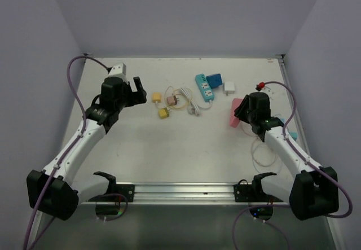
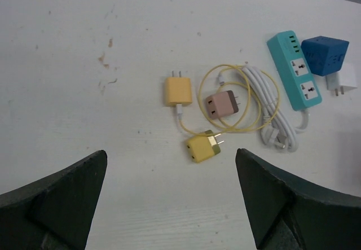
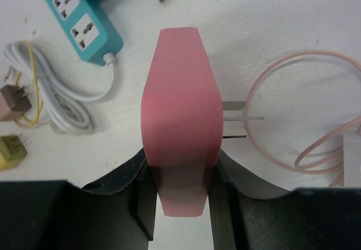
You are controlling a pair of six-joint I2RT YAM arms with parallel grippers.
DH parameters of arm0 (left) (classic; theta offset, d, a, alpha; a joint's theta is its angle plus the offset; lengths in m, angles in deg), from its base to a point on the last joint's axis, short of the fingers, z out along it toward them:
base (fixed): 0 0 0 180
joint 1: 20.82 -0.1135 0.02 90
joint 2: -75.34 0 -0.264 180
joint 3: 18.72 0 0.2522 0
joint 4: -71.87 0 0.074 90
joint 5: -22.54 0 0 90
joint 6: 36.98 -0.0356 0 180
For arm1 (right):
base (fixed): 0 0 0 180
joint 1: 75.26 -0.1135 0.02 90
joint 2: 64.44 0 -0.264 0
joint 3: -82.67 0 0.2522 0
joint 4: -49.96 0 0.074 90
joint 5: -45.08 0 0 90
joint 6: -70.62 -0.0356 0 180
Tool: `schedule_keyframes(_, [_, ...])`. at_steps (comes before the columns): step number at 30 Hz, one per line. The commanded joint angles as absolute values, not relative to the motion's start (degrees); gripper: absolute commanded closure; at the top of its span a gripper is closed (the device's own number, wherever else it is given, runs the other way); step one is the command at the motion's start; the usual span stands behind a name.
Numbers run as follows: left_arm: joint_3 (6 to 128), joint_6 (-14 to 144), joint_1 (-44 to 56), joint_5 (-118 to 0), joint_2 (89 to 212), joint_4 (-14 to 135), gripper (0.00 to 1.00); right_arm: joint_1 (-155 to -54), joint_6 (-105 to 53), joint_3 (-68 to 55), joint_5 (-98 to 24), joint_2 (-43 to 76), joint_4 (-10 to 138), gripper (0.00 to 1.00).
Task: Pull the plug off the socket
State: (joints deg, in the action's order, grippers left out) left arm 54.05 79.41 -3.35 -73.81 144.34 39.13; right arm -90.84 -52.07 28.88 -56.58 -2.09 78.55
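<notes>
Right gripper (image 3: 180, 182) is clamping a pink plug (image 3: 179, 120) between its jaws.
Left gripper (image 2: 171, 168) is hovering with jaws wide; a yellow adapter (image 2: 201, 147) is lying on the table well beyond them.

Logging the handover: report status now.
Left gripper open, holding nothing. Right gripper shut on pink plug, prongs bare, in no socket. Pink cable loop close by the prongs.

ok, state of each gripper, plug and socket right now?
left gripper, open, empty
right gripper, shut on pink plug
pink plug, held, prongs bare
teal power strip, both visible sockets empty
yellow charger, unplugged, cable attached
brown adapter, unplugged, prongs bare
white charger, unplugged
blue cube adapter, cannot tell if plugged in
</notes>
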Motion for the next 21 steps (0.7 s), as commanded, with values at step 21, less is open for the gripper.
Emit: schedule_keyframes(21, [39.3,71.1,-3.8,-86.5,133.3,46.8,0.0,-68.7,-59.4,10.3,-35.7,35.8,49.1,1.0])
